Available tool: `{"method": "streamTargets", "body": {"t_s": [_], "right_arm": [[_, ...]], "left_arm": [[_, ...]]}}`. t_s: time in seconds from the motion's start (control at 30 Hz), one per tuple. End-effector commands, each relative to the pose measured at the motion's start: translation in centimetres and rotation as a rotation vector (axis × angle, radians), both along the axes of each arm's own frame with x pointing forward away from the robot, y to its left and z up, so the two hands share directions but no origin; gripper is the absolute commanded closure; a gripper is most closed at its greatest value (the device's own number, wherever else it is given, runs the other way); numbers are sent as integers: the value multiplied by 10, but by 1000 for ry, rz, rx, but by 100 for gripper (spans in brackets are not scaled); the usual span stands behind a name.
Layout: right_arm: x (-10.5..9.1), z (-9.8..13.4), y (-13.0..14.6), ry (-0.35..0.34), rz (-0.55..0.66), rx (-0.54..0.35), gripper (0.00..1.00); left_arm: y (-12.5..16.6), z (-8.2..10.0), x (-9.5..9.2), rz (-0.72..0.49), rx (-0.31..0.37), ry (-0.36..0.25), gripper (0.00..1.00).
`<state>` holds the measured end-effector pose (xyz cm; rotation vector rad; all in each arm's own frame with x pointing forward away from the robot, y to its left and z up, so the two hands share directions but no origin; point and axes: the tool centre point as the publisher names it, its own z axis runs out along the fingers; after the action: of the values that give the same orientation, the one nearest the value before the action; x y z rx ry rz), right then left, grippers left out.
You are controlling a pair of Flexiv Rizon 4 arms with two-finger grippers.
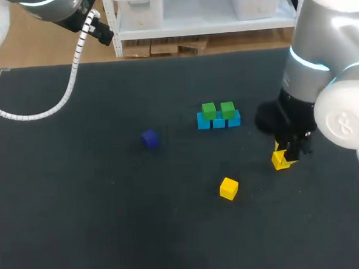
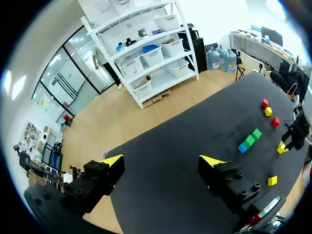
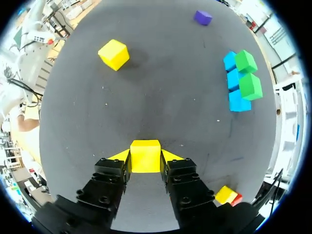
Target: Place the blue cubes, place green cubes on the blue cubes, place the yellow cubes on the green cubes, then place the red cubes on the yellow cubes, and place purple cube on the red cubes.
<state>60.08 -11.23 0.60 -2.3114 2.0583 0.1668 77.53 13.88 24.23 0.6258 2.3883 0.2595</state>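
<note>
Three blue cubes (image 1: pixel 219 121) lie in a row at mid-table, with two green cubes (image 1: pixel 209 111) resting on them. My right gripper (image 3: pixel 145 158) is down at the table to their right, shut on a yellow cube (image 3: pixel 145 148) whose sides both fingers touch. A second yellow cube (image 1: pixel 228 188) lies loose nearer the front, and a purple cube (image 1: pixel 149 138) sits left of the row. Red cubes (image 2: pixel 264 103) and another yellow cube (image 2: pixel 268 111) show in the left wrist view, beyond the stack. My left gripper (image 2: pixel 162 163) hangs open and empty high over the table's far left corner.
My right arm (image 1: pixel 323 95) covers the table's right side in the head view and hides the red cubes there. A yellow cube and a red one (image 3: pixel 229 195) sit close beside the right gripper's body. The left arm's white cable (image 1: pixel 72 80) loops over the back left.
</note>
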Motion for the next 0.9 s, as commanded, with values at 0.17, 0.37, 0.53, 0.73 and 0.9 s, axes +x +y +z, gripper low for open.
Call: {"method": "streamTargets", "body": {"t_s": [0.17,0.37,0.53,0.73,0.9], "right_arm": [[3,46,22,-28,-13,-68,100],[16,79,37,-45,-55,-3,100],[31,92,56,-47,-75,-1,100],[51,101,83,-55,-62,-13,100],[70,101,106,-44,-46,-25,100]], "left_arm": [[0,0,0,-2,0,0,0],[0,0,0,-2,0,0,0],[0,0,0,-2,0,0,0],[0,0,0,-2,0,0,0],[0,0,0,-2,0,0,0]]}}
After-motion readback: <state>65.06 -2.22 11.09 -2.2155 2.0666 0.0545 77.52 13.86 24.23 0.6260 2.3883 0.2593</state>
